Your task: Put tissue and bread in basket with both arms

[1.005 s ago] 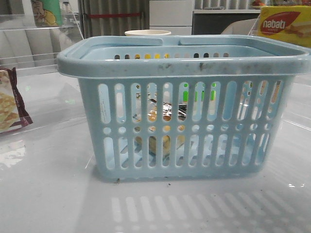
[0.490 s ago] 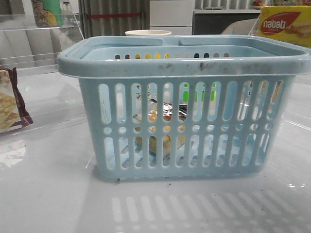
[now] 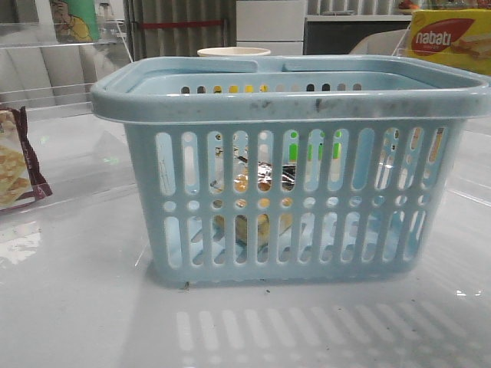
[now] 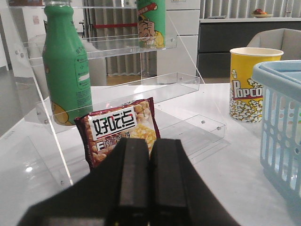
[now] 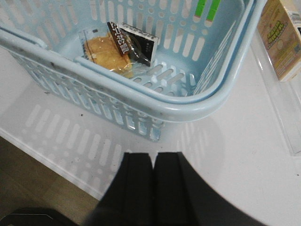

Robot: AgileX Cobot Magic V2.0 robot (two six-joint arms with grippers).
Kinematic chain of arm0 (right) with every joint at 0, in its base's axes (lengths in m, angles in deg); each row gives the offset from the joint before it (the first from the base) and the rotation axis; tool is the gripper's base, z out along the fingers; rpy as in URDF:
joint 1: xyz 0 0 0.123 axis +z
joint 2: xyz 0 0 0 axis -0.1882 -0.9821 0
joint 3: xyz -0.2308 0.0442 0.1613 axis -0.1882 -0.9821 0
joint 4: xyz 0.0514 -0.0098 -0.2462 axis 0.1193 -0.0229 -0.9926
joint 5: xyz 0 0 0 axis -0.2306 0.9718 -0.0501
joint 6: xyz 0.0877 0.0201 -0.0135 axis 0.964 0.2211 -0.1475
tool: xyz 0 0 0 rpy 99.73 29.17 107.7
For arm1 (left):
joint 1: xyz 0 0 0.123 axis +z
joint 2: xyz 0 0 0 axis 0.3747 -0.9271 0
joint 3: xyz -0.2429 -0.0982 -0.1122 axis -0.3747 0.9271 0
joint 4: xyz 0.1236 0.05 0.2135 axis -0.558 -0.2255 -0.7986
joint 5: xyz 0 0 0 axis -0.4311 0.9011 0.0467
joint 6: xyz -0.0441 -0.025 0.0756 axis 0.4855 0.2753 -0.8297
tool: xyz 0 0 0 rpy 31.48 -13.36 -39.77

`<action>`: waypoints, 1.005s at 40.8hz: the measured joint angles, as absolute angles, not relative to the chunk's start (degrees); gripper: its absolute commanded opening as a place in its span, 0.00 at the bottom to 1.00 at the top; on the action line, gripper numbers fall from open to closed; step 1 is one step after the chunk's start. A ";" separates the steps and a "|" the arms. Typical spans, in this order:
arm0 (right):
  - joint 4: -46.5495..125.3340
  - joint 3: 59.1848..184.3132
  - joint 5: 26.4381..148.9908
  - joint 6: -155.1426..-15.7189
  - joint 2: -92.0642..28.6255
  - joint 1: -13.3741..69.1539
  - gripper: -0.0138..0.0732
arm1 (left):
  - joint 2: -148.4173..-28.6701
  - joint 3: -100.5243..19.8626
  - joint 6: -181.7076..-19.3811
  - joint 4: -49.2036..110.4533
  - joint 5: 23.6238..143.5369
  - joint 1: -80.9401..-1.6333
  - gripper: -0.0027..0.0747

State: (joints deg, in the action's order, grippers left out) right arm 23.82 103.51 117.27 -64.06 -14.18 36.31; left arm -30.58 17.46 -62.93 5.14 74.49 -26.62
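The light-blue basket [image 3: 284, 100] stands in the middle of the table. The bread [image 3: 265, 180], golden-brown in clear wrap with a dark label band, lies on its floor; the right wrist view shows it there too [image 5: 110, 49]. A green-and-white thing [image 3: 299, 149] shows through the slots; I cannot tell whether it is the tissue. My left gripper [image 4: 149, 143] is shut and empty, left of the basket [image 4: 282, 122], facing a maroon snack packet [image 4: 122, 132]. My right gripper [image 5: 154, 157] is shut and empty, above the table outside the basket's rim [image 5: 141, 92]. Neither arm shows in the front view.
A clear acrylic shelf [image 4: 141, 89] holds a green bottle [image 4: 66, 66]. A yellow popcorn cup [image 4: 251, 84] stands beside the basket. A flat cracker packet [image 3: 15, 165] lies at the left, a Nabati box [image 3: 449, 34] at the back right, a beige box [image 5: 280, 37] near the basket.
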 measured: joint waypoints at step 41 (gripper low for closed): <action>23.04 60.62 81.87 -65.29 26.90 8.59 0.22 | -30.58 17.46 -62.93 5.14 74.29 -26.62 0.15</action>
